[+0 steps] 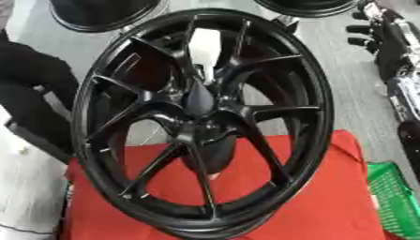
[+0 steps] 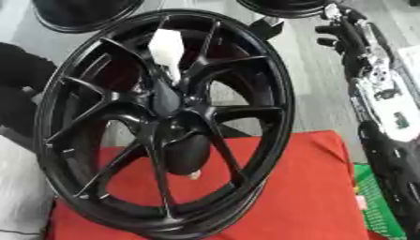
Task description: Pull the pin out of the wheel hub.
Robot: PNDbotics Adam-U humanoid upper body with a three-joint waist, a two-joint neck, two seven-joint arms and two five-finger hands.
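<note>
The wheel (image 1: 205,126) stands tilted on a red cloth (image 1: 328,201) and fills most of the view. Its spokes (image 1: 271,110) fan out from the hub (image 1: 199,101), leaving narrow wedge gaps between them. A white pin (image 2: 167,50) sticks out above the hub, with open air in front of it. The right arm (image 2: 377,89) runs down the right edge, its hand (image 2: 344,28) near the upper rim, apart from it. A green basket (image 1: 398,197) lies at lower right. More wheels (image 1: 102,14) stand behind.
</note>
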